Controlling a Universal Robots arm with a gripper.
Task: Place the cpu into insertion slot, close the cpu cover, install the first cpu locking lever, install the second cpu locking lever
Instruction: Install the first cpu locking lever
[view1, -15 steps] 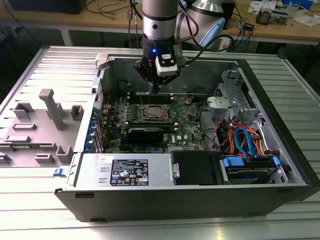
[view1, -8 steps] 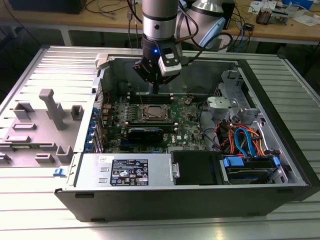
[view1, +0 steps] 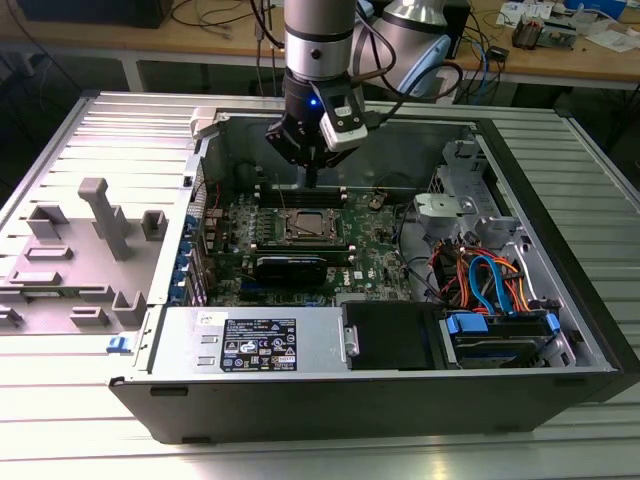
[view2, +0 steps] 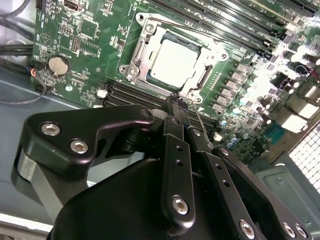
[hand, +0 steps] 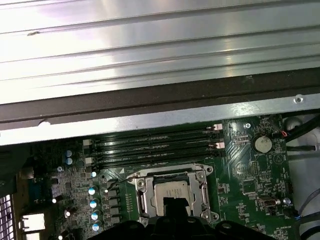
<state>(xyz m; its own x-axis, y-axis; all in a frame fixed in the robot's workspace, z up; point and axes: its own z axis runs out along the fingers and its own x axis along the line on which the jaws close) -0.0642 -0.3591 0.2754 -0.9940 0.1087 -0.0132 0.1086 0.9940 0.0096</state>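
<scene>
Open computer case (view1: 330, 405) fills the middle of the exterior view, with the green circuit board (view1: 375, 255) on its floor. The gripper (view1: 312, 178) hangs in the upper middle of that frame, just above the insertion slot (view2: 204, 76), which sits dead centre.

The fingertips are pressed together with nothing visibly pinched between them. In the second wrist view they end at the slot's near edge.

The cpu (view2: 175, 61) is seated in the slot. The cpu cover (view2: 145, 50) looks folded flat around it, with the silver top showing through its window.

A thin wire lever (view2: 198, 120) runs beside the fingers. Hooked or loose? Can't tell from here.

Likely step is lever work. Doing it well probably means keeping the tips closed as a pusher, pressing on the wire only, and staying off the memory slots (hand: 155, 145) alongside.
</scene>
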